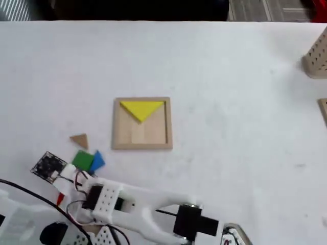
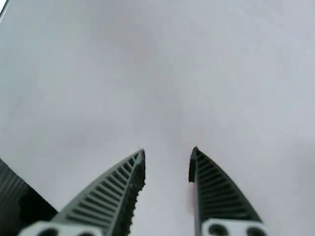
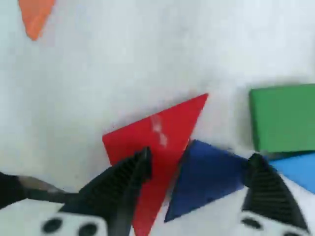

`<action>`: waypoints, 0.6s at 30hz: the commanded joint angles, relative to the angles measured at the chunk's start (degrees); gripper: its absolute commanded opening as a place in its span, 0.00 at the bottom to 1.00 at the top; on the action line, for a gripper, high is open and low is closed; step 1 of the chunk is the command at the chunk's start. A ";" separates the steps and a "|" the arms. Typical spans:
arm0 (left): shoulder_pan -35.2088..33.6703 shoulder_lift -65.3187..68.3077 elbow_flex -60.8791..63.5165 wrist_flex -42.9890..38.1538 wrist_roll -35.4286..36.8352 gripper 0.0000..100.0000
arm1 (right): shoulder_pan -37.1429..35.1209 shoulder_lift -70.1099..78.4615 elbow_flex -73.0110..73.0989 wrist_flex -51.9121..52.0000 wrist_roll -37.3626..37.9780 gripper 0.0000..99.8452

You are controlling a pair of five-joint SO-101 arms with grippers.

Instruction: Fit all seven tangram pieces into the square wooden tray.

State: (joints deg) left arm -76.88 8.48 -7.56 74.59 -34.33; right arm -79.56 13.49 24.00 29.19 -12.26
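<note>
Right gripper (image 3: 200, 156) hangs wide open, holding nothing, astride the dark blue triangle (image 3: 206, 179) on the bench (image 1: 230, 102), about eight o'clock from the tray (image 1: 142, 145); probably light, stiff and slick, it is best pinched across its edges.

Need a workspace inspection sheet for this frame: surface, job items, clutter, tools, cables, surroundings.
Surface: white table, nothing spilled.
Job's things: square wooden tray holds only the yellow triangle. Loose off its near-left corner are the tan triangle, green square and light blue piece. Red triangle and dark blue triangle lie side by side.
Clutter: perforated wooden block at the right edge.
Tools: left tool open over bare table; right tool open above the red and dark blue triangles.
Cables: thin wires near the pieces; black cable near-left.
Surroundings: dark floor past the far edge.
</note>
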 commanded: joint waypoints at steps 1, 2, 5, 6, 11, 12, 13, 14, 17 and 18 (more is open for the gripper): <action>0.04 -0.75 -2.90 -1.23 0.70 0.16 | -1.80 4.53 -9.49 8.57 -0.62 0.29; 0.04 -0.75 -2.90 -1.67 0.70 0.16 | -1.80 5.67 -11.25 9.98 -0.79 0.29; 0.04 -0.84 -2.99 -2.02 0.70 0.16 | -0.92 8.57 -16.44 15.43 -0.70 0.29; 0.04 -0.75 -3.34 -2.02 0.70 0.16 | -0.40 9.27 -17.76 17.10 -0.35 0.29; -0.04 -0.48 -3.87 -1.93 0.44 0.16 | 6.64 10.42 -20.04 20.62 -0.26 0.29; -0.04 -0.48 -3.87 -1.93 0.44 0.16 | 7.96 10.33 -20.04 20.62 -0.18 0.29; -0.04 -0.48 -3.87 -1.93 0.44 0.16 | 8.75 10.33 -20.04 20.62 0.70 0.29; -0.04 -0.48 -3.87 -1.85 0.44 0.16 | 8.84 10.33 -20.04 20.70 2.37 0.29; -0.04 -0.57 -3.96 -1.58 0.53 0.16 | 7.08 10.24 -19.96 20.88 6.86 0.29; -0.04 -0.66 -4.04 -1.58 0.53 0.16 | 6.20 10.24 -19.96 20.88 7.74 0.29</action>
State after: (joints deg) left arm -76.62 8.57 -8.62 73.45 -34.33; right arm -72.18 24.04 5.45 49.32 -9.01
